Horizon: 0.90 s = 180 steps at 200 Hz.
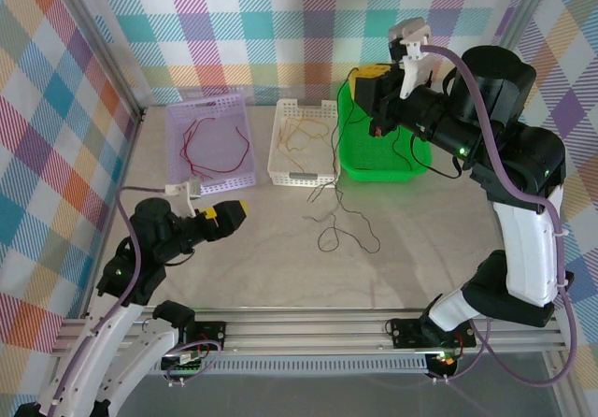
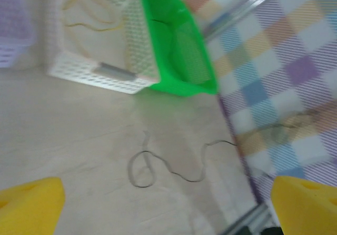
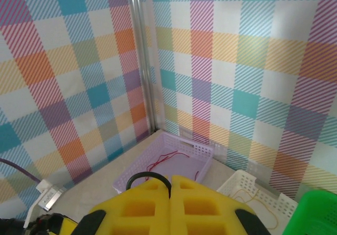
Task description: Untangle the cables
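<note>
One bench (image 1: 439, 249) carries three baskets in a row along its far side: lilac (image 1: 207, 108), white (image 1: 304, 176) and green (image 1: 383, 166). Of the two hands, the left hand (image 1: 234, 213) hovers low over the bench's left side, its fingers spread wide. The right hand (image 1: 366, 76) is raised over the green basket, pinched closed on one black cable (image 3: 145, 173) looped at its tips. Red cables (image 1: 191, 142) lie in the lilac basket and tan cables (image 1: 301, 136) in the white one. Loose black strands (image 1: 320, 241) tangle on the bench in front; none of these can be counted.
</note>
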Motion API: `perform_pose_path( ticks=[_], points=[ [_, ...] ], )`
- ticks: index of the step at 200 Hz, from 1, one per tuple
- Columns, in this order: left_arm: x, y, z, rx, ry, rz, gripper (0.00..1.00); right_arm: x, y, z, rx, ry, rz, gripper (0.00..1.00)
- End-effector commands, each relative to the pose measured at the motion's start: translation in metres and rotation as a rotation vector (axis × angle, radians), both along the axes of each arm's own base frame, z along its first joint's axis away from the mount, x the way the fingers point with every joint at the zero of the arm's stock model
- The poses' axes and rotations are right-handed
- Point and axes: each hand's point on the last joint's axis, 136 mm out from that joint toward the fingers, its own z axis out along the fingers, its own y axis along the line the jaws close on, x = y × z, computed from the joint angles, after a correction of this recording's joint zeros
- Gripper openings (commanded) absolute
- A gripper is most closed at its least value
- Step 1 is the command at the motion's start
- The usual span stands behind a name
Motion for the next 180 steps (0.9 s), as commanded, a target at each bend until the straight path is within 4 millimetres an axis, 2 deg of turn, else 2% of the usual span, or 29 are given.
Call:
perform_pose_path(
  ticks=[1, 13, 28, 61, 77, 130, 180],
  points=[
    [-0.016, -0.03, 0.027, -0.195, -0.129, -0.13, 1.0, -0.01, 0.007, 0.017, 0.066, -0.024, 0.061, 0.0],
    [-0.026, -0.037, 0.026, -0.211, -0.197, -0.156, 1.0, -0.012, 0.009, 0.018, 0.074, -0.015, 0.08, 0.0],
    [-0.031, -0.045, 0.013, -0.22, -0.235, -0.179, 1.0, -0.015, 0.01, 0.018, 0.08, -0.007, 0.095, 0.0],
    [-0.029, -0.072, -0.017, -0.186, -0.23, -0.223, 1.0, -0.016, 0.014, 0.016, 0.087, 0.015, 0.117, 0.0],
    [-0.029, -0.09, -0.025, -0.155, -0.237, -0.249, 1.0, -0.016, 0.018, 0.013, 0.087, 0.031, 0.131, 0.0],
    [-0.03, -0.16, -0.035, -0.019, -0.29, -0.34, 1.0, -0.018, 0.025, 0.008, 0.101, 0.073, 0.167, 0.0],
    [-0.027, -0.23, -0.042, 0.056, -0.33, -0.41, 1.0, -0.03, 0.022, 0.013, 0.126, 0.087, 0.198, 0.0]
  ],
)
